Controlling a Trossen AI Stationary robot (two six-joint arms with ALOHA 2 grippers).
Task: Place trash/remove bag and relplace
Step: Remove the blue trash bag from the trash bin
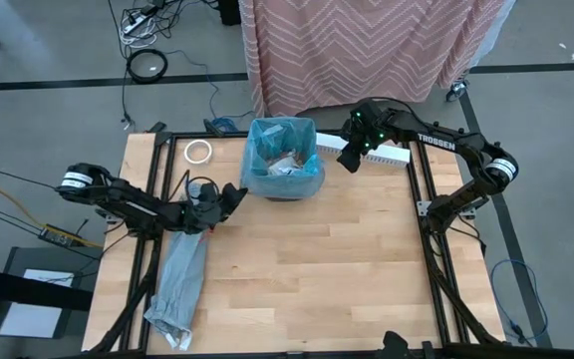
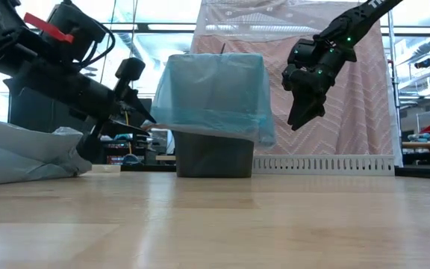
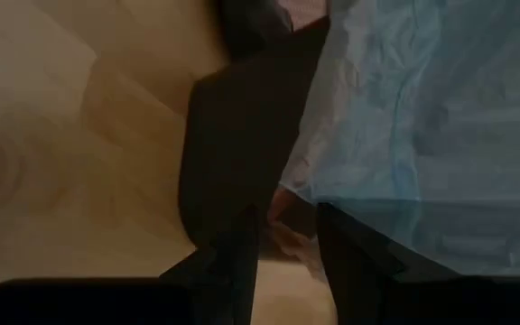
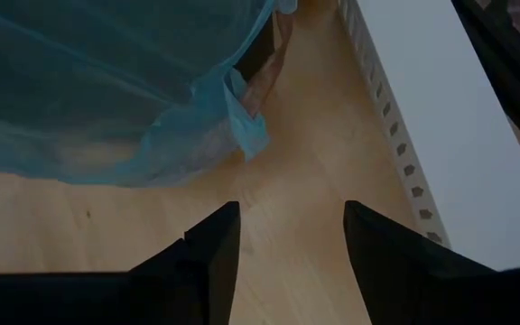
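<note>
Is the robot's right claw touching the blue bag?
Apart. The low view shows the right gripper hanging in the air beside the blue bag, with curtain visible between them.

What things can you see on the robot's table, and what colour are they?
bag: one, bright blue, lining the bin at the table's far middle
bin: one, dark, under the blue bag
trash: a few brown and white crumpled bits, inside the bag
grey bag: one, pale grey, lying flat at the table's left front
tape roll: one, white, far left corner
slotted strip: one, white, along the far edge on the right
table: one, light wood
left gripper: one, dark, open, at the bag's left edge
right gripper: one, dark, open, raised right of the bin
</note>
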